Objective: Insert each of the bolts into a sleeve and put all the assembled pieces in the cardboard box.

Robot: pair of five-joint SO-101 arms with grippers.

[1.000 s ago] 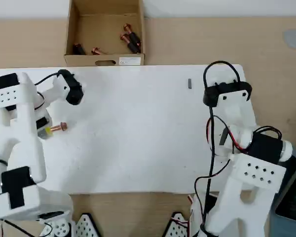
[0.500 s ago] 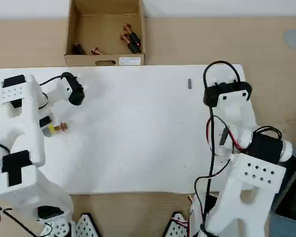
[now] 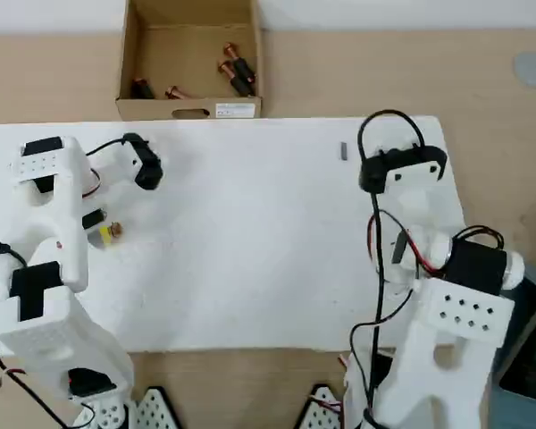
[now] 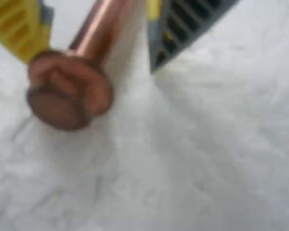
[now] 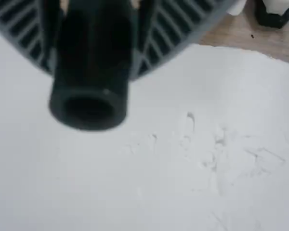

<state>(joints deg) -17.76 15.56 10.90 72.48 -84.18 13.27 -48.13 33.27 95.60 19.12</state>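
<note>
My left gripper [image 3: 100,232] is open around a copper bolt [image 3: 110,231] at the left side of the white mat [image 3: 250,250]. In the left wrist view the bolt's hex head [image 4: 70,94] lies on the mat, and its shaft runs up between the fingers of the left gripper [image 4: 98,33]. My right gripper [image 3: 398,248] is at the mat's right side, shut on a black sleeve [image 5: 89,77] whose open bore faces the camera, low over the mat. The cardboard box [image 3: 189,109] stands beyond the mat's far edge with several assembled pieces [image 3: 235,70] inside.
A small dark grey piece [image 3: 343,151] lies on the mat near its far edge, right of centre. Wooden tabletop [image 3: 357,76] surrounds the mat. White stands [image 3: 161,407] sit at the near edge. Dark equipment [image 3: 531,357] is at the right.
The left arm has swung and its wrist has shifted right, while the bolt lies still in the same spot. The right arm has edged a little left.
</note>
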